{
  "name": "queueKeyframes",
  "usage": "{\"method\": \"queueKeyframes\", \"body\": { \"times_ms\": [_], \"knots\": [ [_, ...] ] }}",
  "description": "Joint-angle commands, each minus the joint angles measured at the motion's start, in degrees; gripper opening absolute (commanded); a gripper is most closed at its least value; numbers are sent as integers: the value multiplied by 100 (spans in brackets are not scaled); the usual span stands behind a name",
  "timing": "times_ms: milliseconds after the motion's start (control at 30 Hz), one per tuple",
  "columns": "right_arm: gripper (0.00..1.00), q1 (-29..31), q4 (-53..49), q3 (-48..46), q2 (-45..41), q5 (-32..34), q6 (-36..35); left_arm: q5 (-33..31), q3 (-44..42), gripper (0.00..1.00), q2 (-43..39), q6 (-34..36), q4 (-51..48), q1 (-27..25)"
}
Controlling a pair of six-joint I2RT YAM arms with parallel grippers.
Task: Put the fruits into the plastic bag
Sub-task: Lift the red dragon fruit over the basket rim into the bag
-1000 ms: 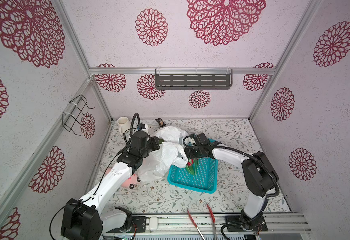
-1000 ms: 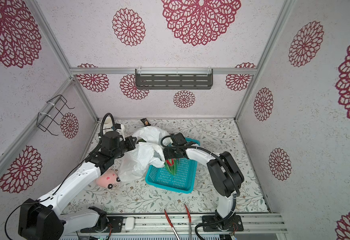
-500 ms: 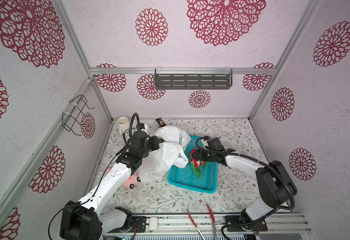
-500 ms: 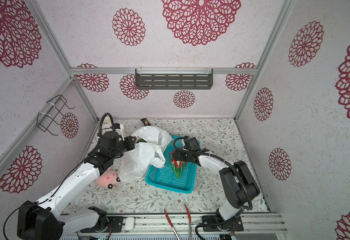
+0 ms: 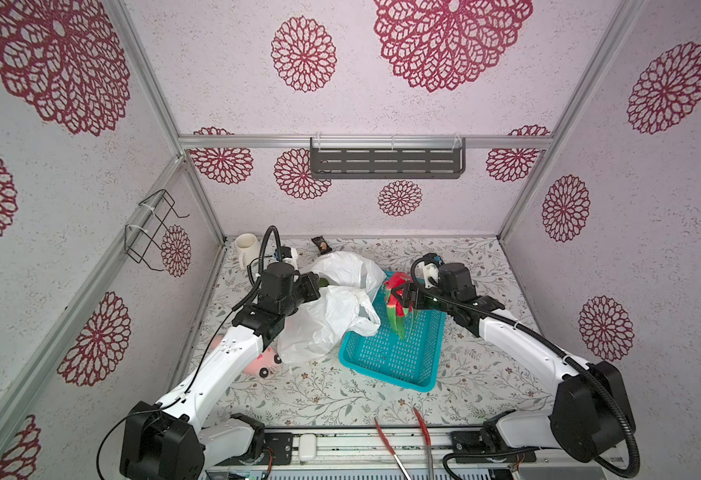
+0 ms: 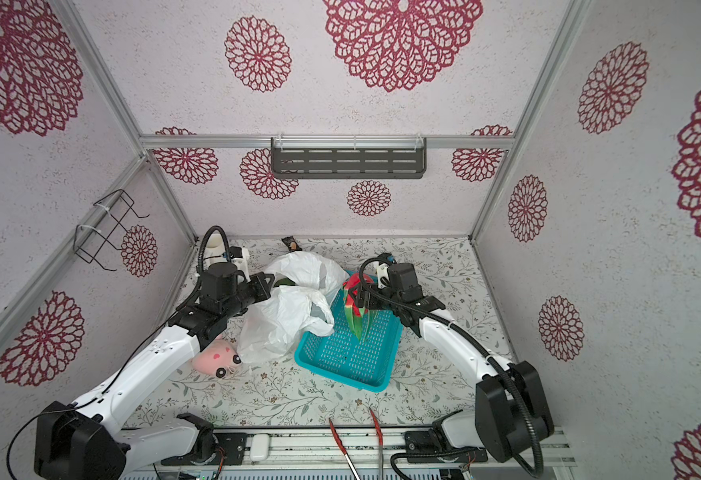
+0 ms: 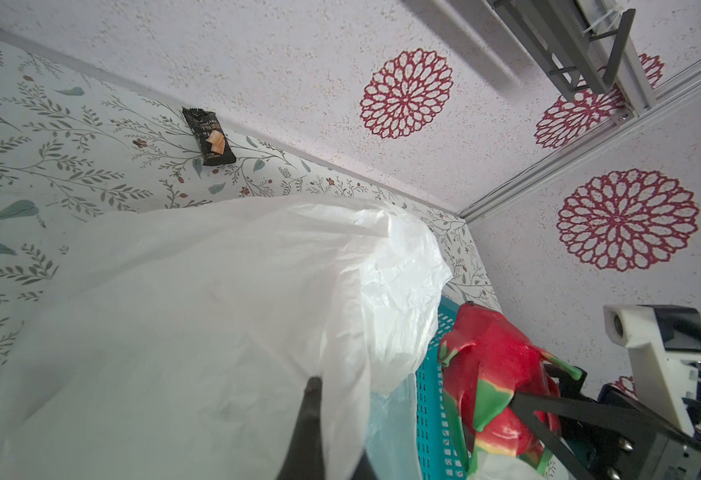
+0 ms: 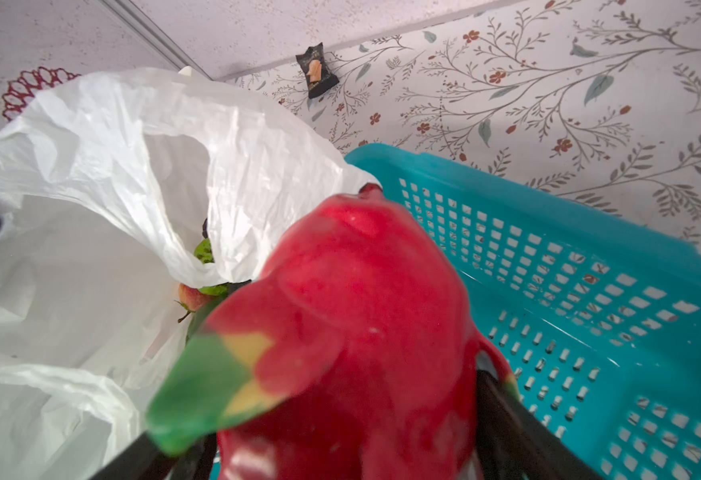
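The right gripper [image 5: 407, 297] holds the dragon fruit [image 5: 394, 311] in wide-spread jaws above the teal basket [image 5: 386, 361], and the mouth of the plastic bag [image 5: 328, 316] lies just ahead of and below its fingertips. The left gripper [image 5: 314, 286] is pinched closed on the bag's rim, propping it up. The fruit's long green scales could snag the slack near lip and fold the opening over the small fruits [image 8: 204, 252] inside, spilling the dragon fruit outside.

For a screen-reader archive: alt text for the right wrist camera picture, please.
A red dragon fruit with green scales, held in the right gripper, fills the foreground over a teal basket. Beside it gapes a white plastic bag with small fruits inside; a snack packet lies beyond.
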Motion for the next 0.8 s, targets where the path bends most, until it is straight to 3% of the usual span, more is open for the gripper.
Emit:
{"method": "queueKeyframes", "body": {
  "times_ms": [0, 400, 567, 767],
  "knots": [
    [49, 154, 46, 533, -117, -421, -371, 87, 25, 0, -4, 69, 129, -31],
    [51, 1579, -770, 1767, 654, -1303, -1272, 165, 4, 0, -20, 51, 93, -34],
    [51, 1737, -1039, 2252, 1220, -1762, -1371, 178, -4, 0, -21, 59, 59, -41],
    [51, 1490, -696, 2763, 1780, -1556, -1111, 219, -32, 0, -117, 68, 40, -61]
  ]
}}
